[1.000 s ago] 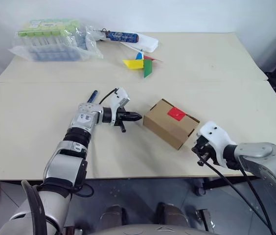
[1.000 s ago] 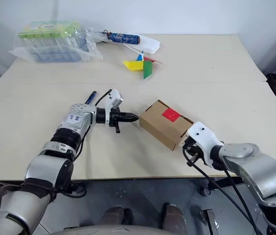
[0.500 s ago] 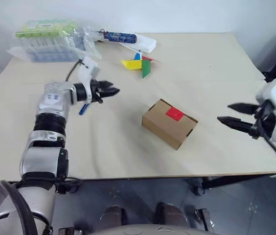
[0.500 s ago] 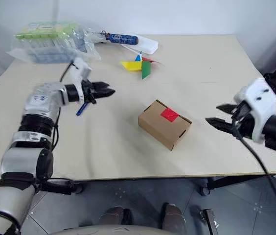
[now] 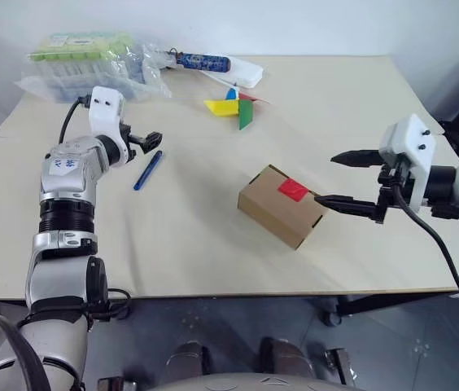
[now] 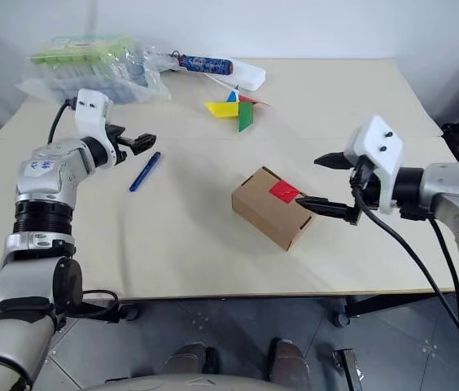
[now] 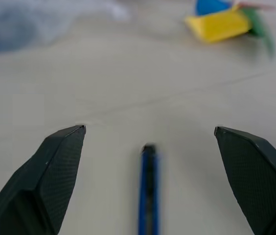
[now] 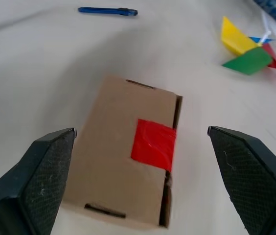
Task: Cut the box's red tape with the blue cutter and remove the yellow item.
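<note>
box point(image 5: 283, 205) sits sealed mid-table, tape point(image 5: 293, 190) up; your right gripper point(image 5: 348, 181) gapes just right of it, left gripper point(image 7: 149, 142) splayed over cutter point(image 5: 148, 170), likely to grab it.

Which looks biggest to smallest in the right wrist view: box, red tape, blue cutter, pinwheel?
1. box
2. pinwheel, though it lies farther from the camera
3. red tape
4. blue cutter, long but thin and farthest off; its place against the tape is unsure.

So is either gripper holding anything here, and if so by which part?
Nothing is held. The left gripper is open over the blue cutter; the right gripper is open by the box.
</note>
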You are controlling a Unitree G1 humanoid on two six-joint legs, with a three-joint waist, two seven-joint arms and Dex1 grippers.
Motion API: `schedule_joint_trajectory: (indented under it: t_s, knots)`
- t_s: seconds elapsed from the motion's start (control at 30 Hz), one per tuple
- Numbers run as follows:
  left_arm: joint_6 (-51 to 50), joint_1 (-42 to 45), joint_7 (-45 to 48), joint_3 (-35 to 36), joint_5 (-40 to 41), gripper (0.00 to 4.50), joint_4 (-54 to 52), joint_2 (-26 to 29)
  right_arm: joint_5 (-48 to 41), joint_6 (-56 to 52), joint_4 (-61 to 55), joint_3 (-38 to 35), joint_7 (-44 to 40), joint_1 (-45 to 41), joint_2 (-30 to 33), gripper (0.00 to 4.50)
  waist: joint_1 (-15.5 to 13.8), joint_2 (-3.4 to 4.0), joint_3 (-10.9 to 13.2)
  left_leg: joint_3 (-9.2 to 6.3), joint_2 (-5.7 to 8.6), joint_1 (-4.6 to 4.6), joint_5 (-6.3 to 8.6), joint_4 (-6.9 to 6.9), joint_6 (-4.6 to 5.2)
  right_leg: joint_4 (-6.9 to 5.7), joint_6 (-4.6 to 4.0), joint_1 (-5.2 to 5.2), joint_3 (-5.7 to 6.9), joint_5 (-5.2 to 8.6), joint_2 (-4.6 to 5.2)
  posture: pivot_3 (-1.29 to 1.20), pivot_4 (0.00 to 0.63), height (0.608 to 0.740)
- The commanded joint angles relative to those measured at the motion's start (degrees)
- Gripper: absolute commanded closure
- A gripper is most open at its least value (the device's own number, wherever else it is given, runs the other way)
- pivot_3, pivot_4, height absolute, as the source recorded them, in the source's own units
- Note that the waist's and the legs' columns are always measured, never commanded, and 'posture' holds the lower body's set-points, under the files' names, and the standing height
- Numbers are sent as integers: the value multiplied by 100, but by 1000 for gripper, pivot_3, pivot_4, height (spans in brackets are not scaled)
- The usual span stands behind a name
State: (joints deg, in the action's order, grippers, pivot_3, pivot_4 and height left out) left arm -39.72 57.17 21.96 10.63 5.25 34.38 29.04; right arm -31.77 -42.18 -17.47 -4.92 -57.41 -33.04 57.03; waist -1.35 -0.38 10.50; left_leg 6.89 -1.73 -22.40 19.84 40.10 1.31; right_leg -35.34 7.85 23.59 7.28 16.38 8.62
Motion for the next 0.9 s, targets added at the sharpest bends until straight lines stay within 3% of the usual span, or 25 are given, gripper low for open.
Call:
schedule_joint_trajectory:
  t_s: [0.03, 0.13, 0.6, 0.7, 0.8, 0.9]
  knots:
    - [-848, -116, -223, 38, 84, 28, -365, 2, 30, 129, 5, -16, -157, -216, 79, 0, 2, 0, 0, 0, 0, 0, 0, 0, 0, 0, 0, 0, 1, 0, 0, 0, 150, 740]
    - [-1505, -293, -153, -142, 73, 28, -644, 77, 59, 128, 73, 30, -287, -311, 147, 0, 10, -2, 1, 1, 0, -1, 0, 0, 0, 0, 0, 1, 0, 0, -1, 0, 150, 740]
    - [-2069, -795, 182, -580, 166, 28, -1195, 104, 209, 94, 308, 239, -626, -630, 240, 0, -3, -6, -2, 3, -1, 5, -1, 4, -3, -7, 0, -1, -4, 0, 0, 0, 150, 740]
    - [-2124, -808, 147, -637, 133, 587, -1173, 119, 241, 113, 319, 249, -631, -624, 232, 0, 1, -5, -2, 4, -1, 7, -1, 4, -4, -9, 0, -1, -5, 0, 0, 0, 150, 740]
    - [-2091, -800, 181, -703, 127, 1441, -1149, 128, 272, 125, 353, 256, -631, -660, 226, 0, -7, -6, -2, 4, -1, 8, -1, 4, -3, -10, 0, -1, -6, 0, 0, 0, 150, 740]
    - [-2064, -781, 159, -705, 132, 1441, -1135, 128, 313, 130, 371, 242, -637, -669, 220, 0, -11, -6, -2, 4, -1, 7, -1, 5, -3, -10, 0, -2, -6, 0, 1, 0, 150, 740]
